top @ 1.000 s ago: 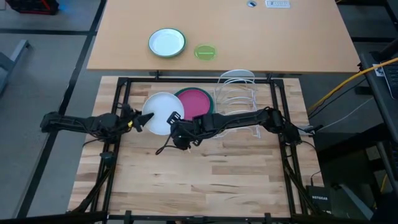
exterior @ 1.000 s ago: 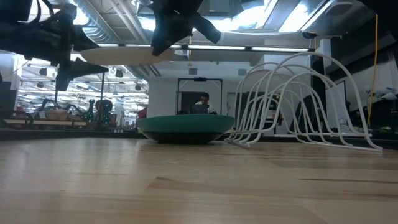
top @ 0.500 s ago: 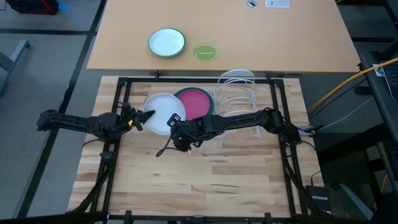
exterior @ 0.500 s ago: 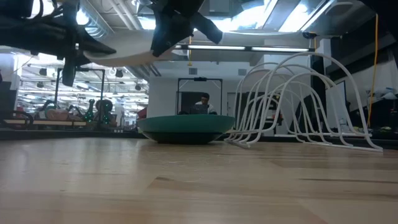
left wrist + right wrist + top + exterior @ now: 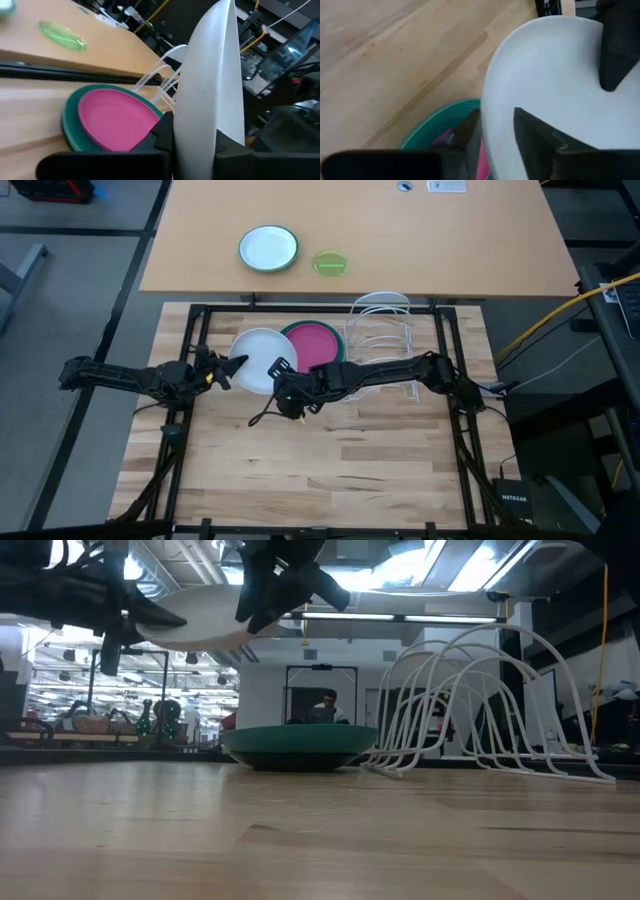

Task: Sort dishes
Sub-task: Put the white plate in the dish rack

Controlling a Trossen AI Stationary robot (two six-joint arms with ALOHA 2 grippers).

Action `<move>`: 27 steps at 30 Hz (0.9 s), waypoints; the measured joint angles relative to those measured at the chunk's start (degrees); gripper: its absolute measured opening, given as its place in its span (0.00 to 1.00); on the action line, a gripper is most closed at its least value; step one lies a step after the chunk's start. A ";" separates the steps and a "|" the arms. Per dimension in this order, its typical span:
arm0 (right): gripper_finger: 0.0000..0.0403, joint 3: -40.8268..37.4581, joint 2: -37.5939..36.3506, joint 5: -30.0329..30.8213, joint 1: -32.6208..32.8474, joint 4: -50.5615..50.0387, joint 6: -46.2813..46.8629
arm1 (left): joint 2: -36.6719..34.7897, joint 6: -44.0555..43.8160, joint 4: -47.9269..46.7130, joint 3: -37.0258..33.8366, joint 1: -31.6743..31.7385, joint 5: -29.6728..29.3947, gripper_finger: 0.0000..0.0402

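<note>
A plain white plate [image 5: 258, 358] hangs in the air over the wooden table, just left of a magenta-pink plate [image 5: 318, 345] that lies inside a teal plate [image 5: 298, 745]. My left gripper [image 5: 228, 370] is shut on the white plate's left rim. My right gripper [image 5: 283, 370] is at the opposite rim. Its fingers [image 5: 535, 135] are parted, one over and one under the rim. My left gripper pinches the white plate's rim [image 5: 200, 125] between its two fingers, coming level from the table's left. The plate is lifted clear of the table and lies roughly level, seen from below in the low view [image 5: 200, 625]. My right gripper straddles the plate's right rim [image 5: 492, 100]; whether its fingers touch the rim, I cannot tell.
A white wire dish rack [image 5: 385, 330] stands right of the stacked plates. On the far tabletop lie a green-rimmed white plate [image 5: 268, 248] and a small lime-green dish [image 5: 330, 263]. Bare wood [image 5: 320, 460] stretches toward the near edge.
My left gripper has shut on the white plate's left rim. Afterwards my right gripper's fingers have parted at the opposite rim. The plate has stayed aloft in about the same place.
</note>
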 joint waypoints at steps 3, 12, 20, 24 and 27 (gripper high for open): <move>0.39 0.36 -0.17 1.52 0.20 1.64 0.56 | 0.39 3.96 -2.90 -0.50 0.08 -3.15 0.06; 0.44 10.62 -0.17 8.77 0.49 -4.19 2.93 | 1.29 12.90 4.20 -0.25 -0.03 -6.05 0.06; 0.42 11.38 -7.78 18.06 0.52 -7.70 5.96 | 9.64 19.77 21.67 -0.15 -0.22 1.82 0.06; 0.42 11.40 -13.47 20.62 0.48 -9.17 7.43 | 17.70 21.28 29.84 0.78 -0.21 3.94 0.06; 0.42 11.38 -17.57 21.06 0.48 -10.02 9.09 | 25.37 23.69 31.91 5.22 -0.20 6.26 0.06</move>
